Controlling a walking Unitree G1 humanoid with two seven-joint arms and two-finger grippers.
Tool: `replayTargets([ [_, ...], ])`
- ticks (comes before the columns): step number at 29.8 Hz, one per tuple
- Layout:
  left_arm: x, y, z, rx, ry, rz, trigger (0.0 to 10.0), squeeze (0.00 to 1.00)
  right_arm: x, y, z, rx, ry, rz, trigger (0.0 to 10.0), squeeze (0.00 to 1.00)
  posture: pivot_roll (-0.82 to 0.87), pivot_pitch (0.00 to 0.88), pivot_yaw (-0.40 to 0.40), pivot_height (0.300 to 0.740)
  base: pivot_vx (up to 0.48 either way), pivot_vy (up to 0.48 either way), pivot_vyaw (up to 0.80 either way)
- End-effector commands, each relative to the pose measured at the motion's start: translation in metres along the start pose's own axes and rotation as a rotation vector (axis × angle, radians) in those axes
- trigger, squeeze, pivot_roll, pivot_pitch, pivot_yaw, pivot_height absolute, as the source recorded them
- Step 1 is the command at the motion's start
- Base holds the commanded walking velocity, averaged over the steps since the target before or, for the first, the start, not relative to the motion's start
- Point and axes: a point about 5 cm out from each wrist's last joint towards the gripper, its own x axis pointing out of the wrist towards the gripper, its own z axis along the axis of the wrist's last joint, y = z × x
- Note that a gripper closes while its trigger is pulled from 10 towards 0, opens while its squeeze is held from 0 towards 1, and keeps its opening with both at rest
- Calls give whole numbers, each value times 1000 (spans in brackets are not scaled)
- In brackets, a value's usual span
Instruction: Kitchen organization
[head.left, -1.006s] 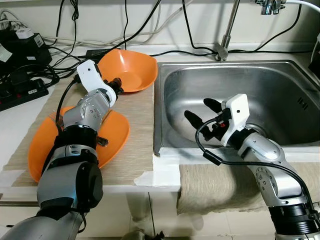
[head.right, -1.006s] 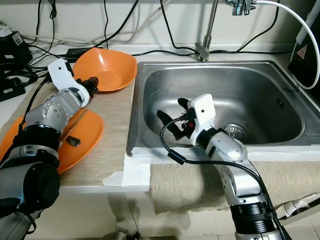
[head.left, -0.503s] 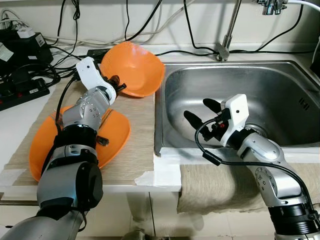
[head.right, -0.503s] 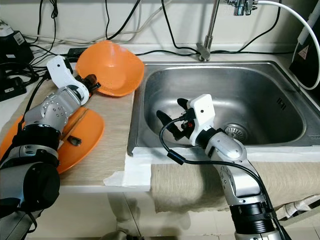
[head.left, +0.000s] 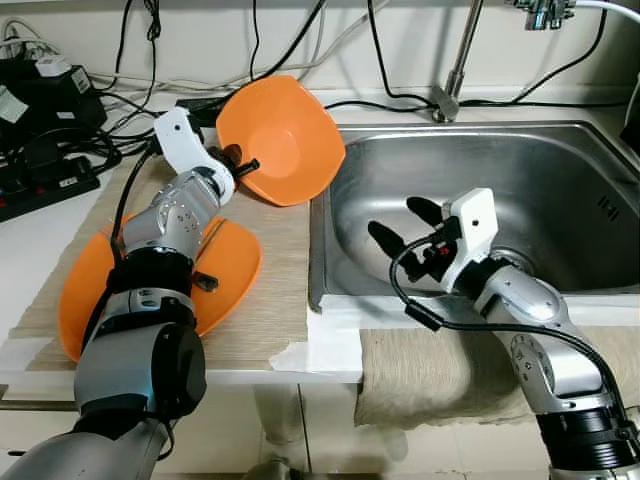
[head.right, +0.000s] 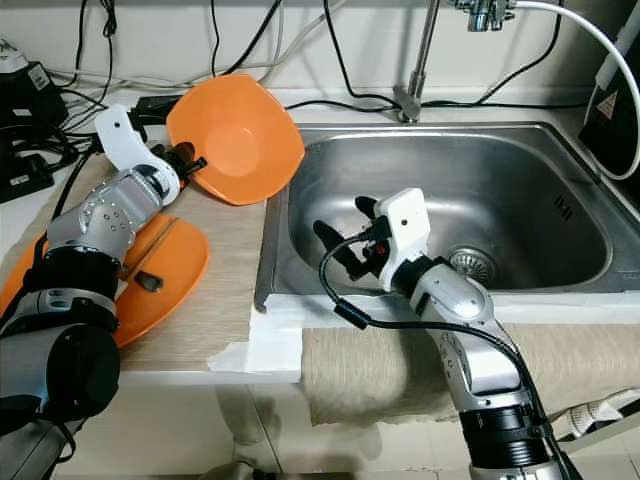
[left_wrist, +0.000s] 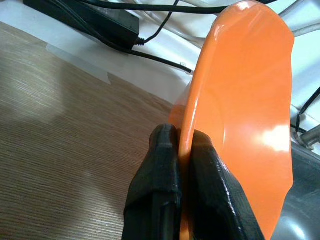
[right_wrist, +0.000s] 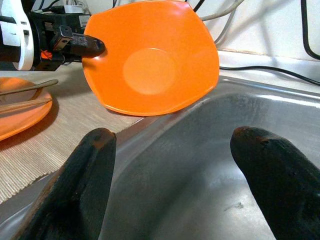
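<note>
While your left gripper (left_wrist: 182, 150) pinched the orange bowl (head.left: 282, 140) by its rim, tilted above the bench edge beside the sink (head.left: 560, 170), your right gripper (head.left: 405, 222) waited inside, jaws spread; nothing yet sat in the basin.

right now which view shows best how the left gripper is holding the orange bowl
The left wrist view: the left gripper is shut on the orange bowl, one finger on each face of the rim. The eye views show the bowl tilted up beside the sink. The right wrist view shows its inside.
</note>
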Motion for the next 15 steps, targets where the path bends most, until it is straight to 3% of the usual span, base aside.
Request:
replayTargets([
  [1, 0, -10, 14, 13, -36, -38, 0, 0, -1, -1, -1, -1, 7, -15, 10000, 0, -11, 0, 62, 740, 0, 0, 0],
  [15, -3, -25, 26, -18, -67, -103, 0, 0, -2, -4, -4, -4, 10, -34, 10000, 0, -8, 0, 59, 740, 0, 0, 0],
])
